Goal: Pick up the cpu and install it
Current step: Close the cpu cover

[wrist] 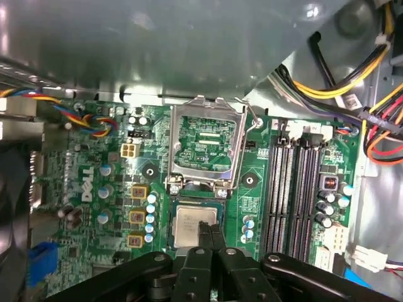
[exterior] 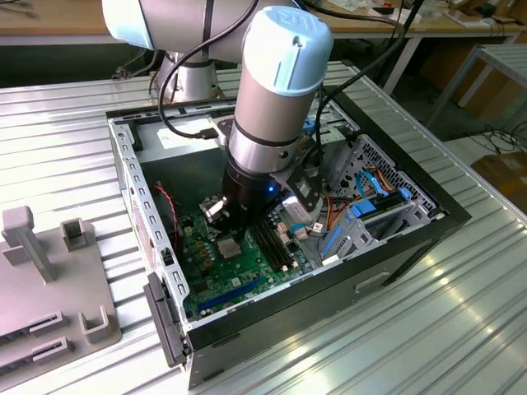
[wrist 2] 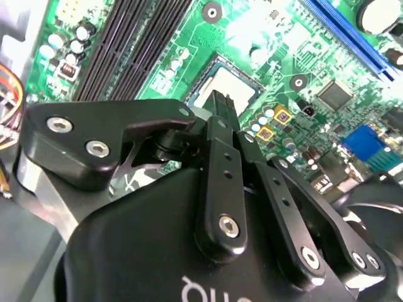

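Two fingers of my gripper [wrist: 211,234] are pinched together, tips touching the cpu [wrist: 194,225], which lies in its socket on the green motherboard [wrist: 101,189]. My arm points straight down into the open computer case [exterior: 412,247] on the table [exterior: 461,329].

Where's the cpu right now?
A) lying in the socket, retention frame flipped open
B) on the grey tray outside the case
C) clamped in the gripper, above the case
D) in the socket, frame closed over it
A: in the first wrist view the cpu lies flat in the socket with the retention frame swung up, and the gripper sits at the cpu's edge.
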